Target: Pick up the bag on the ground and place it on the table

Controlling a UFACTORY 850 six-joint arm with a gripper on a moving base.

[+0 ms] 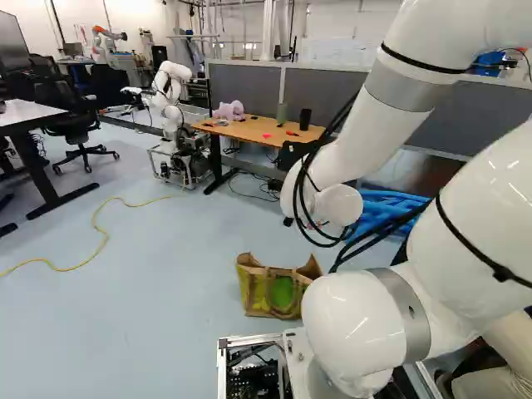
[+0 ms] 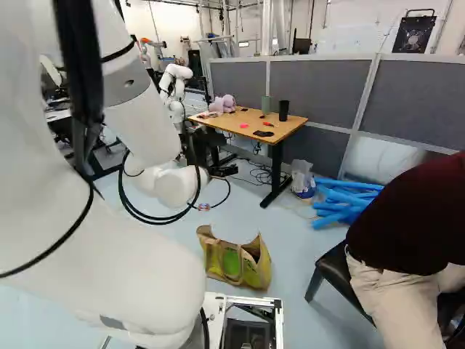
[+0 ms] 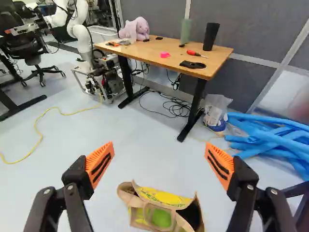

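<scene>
The arm [image 1: 362, 320] looks glossy, the table [image 3: 140, 53] smooth wood, the partition [image 3: 263, 29] matt cloth, the bag [image 3: 161, 212] papery

No text is legible; print on the tan, yellow and green handled bag [image 3: 161, 217] is too small to read.

The pincer [image 3: 159, 146] is black, its pads [image 3: 100, 164] orange with dark slots. Under it, the bag [image 3: 161, 216] is tan with yellow and bright green patches. Ahead of the pincer, the table [image 3: 143, 51] has an orange-brown top and black legs; the plush toy [image 3: 136, 30] there is lilac. Past its right finger the tubes [image 3: 276, 140] are blue; past its left, the cable [image 3: 72, 113] is yellow.
</scene>
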